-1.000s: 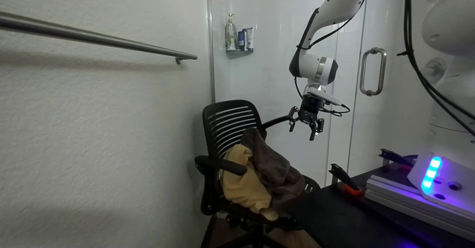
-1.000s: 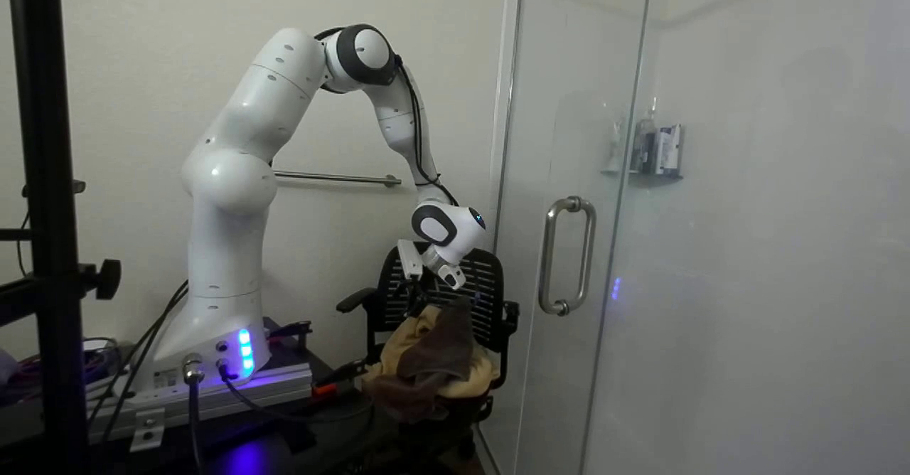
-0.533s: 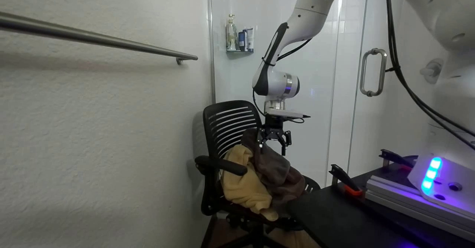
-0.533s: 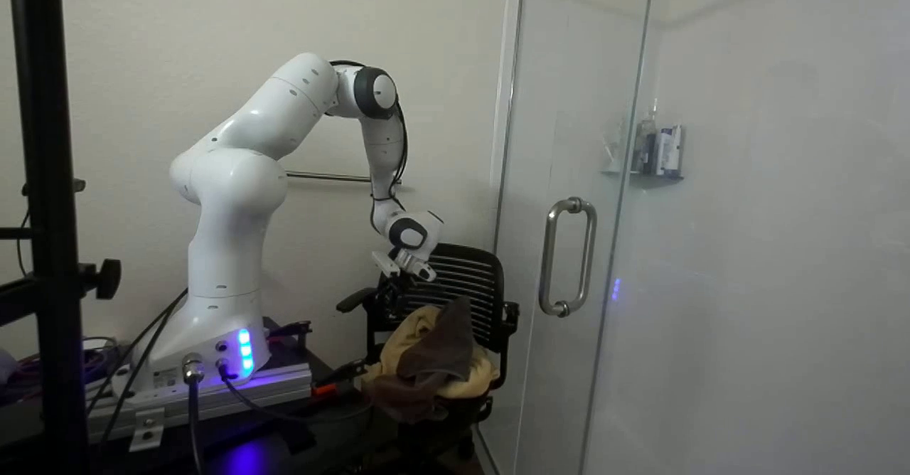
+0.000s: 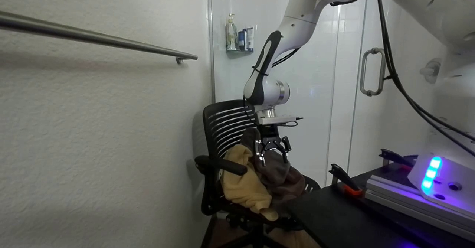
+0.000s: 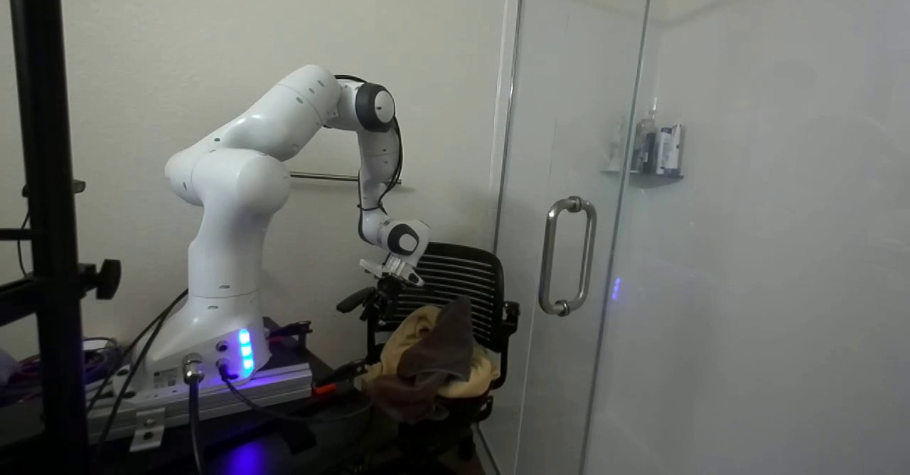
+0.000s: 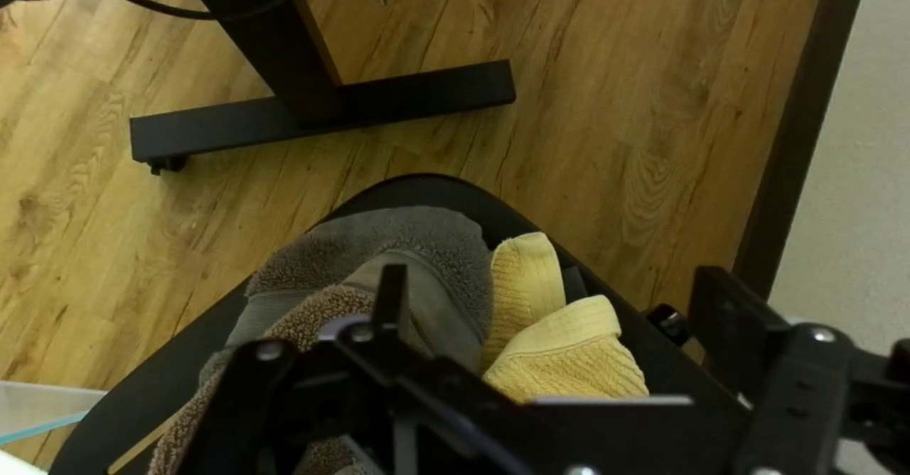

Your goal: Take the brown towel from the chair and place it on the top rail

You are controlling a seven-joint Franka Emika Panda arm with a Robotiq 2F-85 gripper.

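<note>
The brown towel (image 5: 293, 185) lies crumpled on the black office chair (image 5: 220, 164) beside and partly over a yellow towel (image 5: 239, 188). The brown towel also shows in an exterior view (image 6: 441, 350) and in the wrist view (image 7: 448, 247). The metal rail (image 5: 96, 38) is on the wall, higher than the chair back, and is partly behind the arm in an exterior view (image 6: 323, 176). My gripper (image 5: 274, 162) points down, open and empty, above and to the left of the brown towel in that view. In the wrist view, the open gripper (image 7: 558, 301) has its fingers wide apart above the towels.
A black table (image 5: 334, 214) with clamps (image 5: 345, 177) carries the robot base, close to the chair. A glass shower door with a metal handle (image 6: 589, 254) stands by the chair. A corner shelf holds bottles (image 5: 231, 34). A black table leg (image 7: 284, 41) stands on the floor.
My arm has swung toward the chair and lowered, and the gripper has turned to point more straight down. The gripper stays open. The towels and chair have not moved.
</note>
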